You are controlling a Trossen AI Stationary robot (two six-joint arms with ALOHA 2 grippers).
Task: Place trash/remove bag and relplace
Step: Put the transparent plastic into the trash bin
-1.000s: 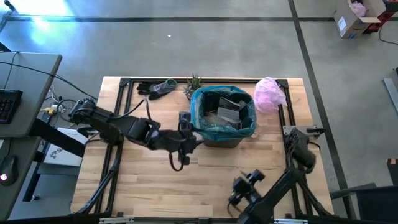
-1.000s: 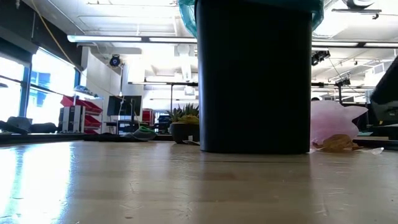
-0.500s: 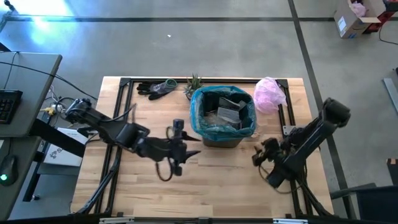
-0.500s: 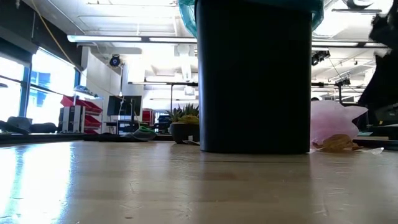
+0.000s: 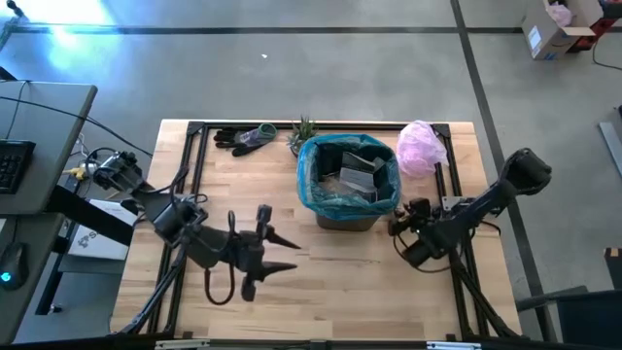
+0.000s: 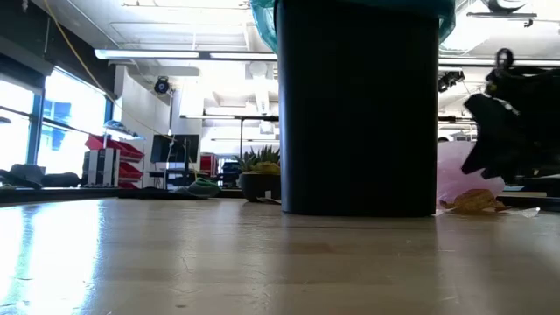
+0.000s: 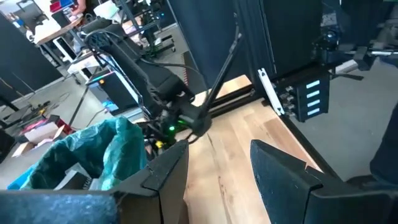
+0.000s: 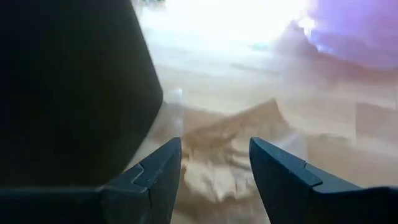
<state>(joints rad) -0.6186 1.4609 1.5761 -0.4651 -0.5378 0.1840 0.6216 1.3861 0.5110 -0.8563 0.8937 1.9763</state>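
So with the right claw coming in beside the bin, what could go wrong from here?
The right claw, open, is aimed at the brownish lump, which lies close against the black bin. One finger could knock the bin and shift it.
The pink bag lies just beyond the lump, so a reach that goes too far might snag it.
The left claw waits open, well clear of the bin.

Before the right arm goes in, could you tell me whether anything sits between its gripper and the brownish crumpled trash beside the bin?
Nothing visible does. The right gripper is open, with the brownish trash straight ahead on bare table. The bin stands beside that path, not across it.
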